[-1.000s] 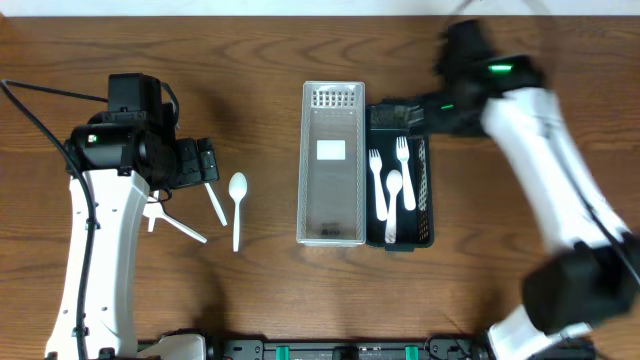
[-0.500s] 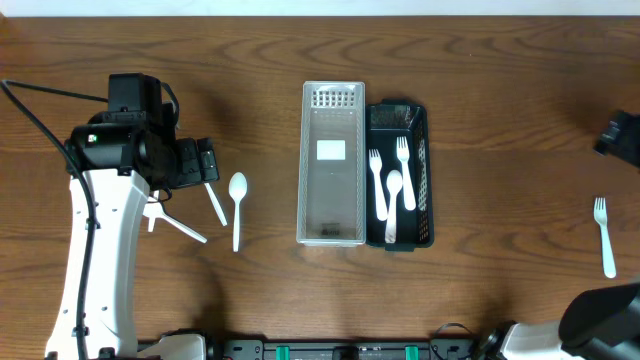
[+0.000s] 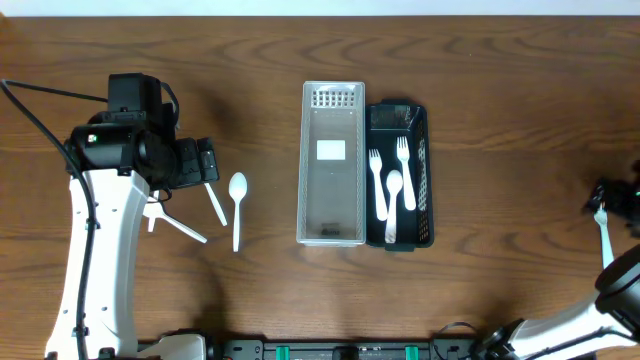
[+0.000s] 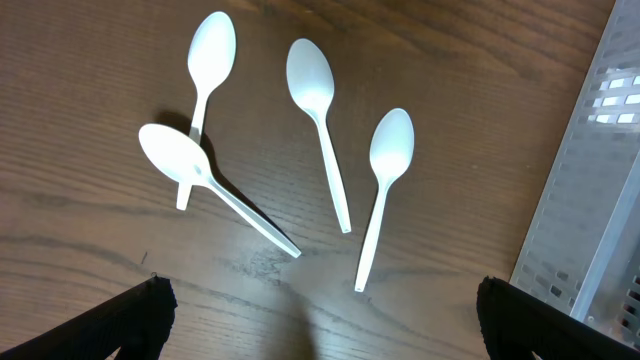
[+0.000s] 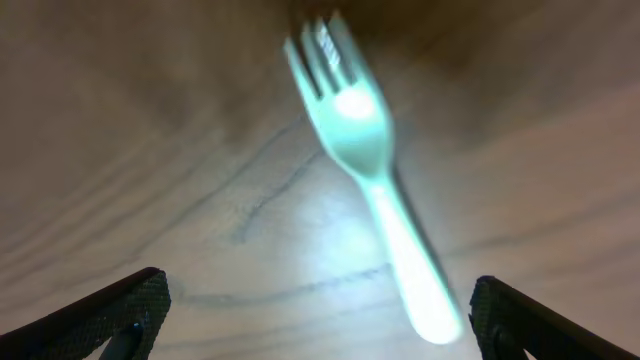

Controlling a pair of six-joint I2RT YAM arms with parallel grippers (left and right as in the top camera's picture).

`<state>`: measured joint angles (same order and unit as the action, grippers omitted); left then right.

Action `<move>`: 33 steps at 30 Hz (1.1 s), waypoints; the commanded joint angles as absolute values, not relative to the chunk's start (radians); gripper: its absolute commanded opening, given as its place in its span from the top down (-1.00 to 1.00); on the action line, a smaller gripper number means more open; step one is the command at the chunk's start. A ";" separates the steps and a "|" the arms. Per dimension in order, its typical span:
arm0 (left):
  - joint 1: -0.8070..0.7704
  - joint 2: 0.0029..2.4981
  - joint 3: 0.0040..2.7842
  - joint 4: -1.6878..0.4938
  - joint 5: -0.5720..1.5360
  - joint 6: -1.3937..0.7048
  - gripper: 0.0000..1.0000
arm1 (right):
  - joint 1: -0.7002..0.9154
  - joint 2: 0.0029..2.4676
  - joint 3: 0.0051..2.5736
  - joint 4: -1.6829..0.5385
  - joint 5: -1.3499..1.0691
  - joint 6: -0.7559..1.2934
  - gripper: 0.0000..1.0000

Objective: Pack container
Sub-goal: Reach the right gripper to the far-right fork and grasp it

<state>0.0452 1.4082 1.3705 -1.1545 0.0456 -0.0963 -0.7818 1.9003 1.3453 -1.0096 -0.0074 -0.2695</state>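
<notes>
Two arms are being shown at a wooden table [image 3: 500,80]. The left arm [image 3: 95,230] is being held over the table's left side, while only part of the right arm [image 3: 625,285] is being caught at the right edge. At the table's middle a grey tray [image 3: 332,200] is lying lengthwise with only a white label [image 3: 331,150] inside. A black tray [image 3: 427,170] is sitting just beside it on the right; whether their long sides are touching cannot be told. Two forks [image 3: 403,170] and a spoon [image 3: 392,205] are being held in the black tray. The left claw [image 4: 322,290] is being kept wide open, gripping nothing, above four white spoons [image 4: 320,130] lying on the wood left of the grey tray. The two leftmost of these are lying crossed, one over the other. The right claw [image 5: 318,290] is likewise being kept open and empty over a single white fork [image 5: 365,150]. This fork is lying flat on the table near the right edge, well apart from the trays, and is being rendered blurred in the wrist view.
</notes>
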 commanded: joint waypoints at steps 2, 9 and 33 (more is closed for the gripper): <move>0.049 1.409 1.389 -1.159 0.034 -0.086 -0.96 | -0.790 1.950 1.309 -0.961 -0.033 -0.312 -0.98; 0.049 1.409 1.389 -1.159 0.034 -0.086 -0.96 | -0.792 2.003 1.307 -0.899 -0.030 -0.344 -0.98; 0.049 1.409 1.389 -1.159 0.034 -0.086 -0.96 | -0.792 2.081 1.306 -0.883 -0.080 -0.364 0.28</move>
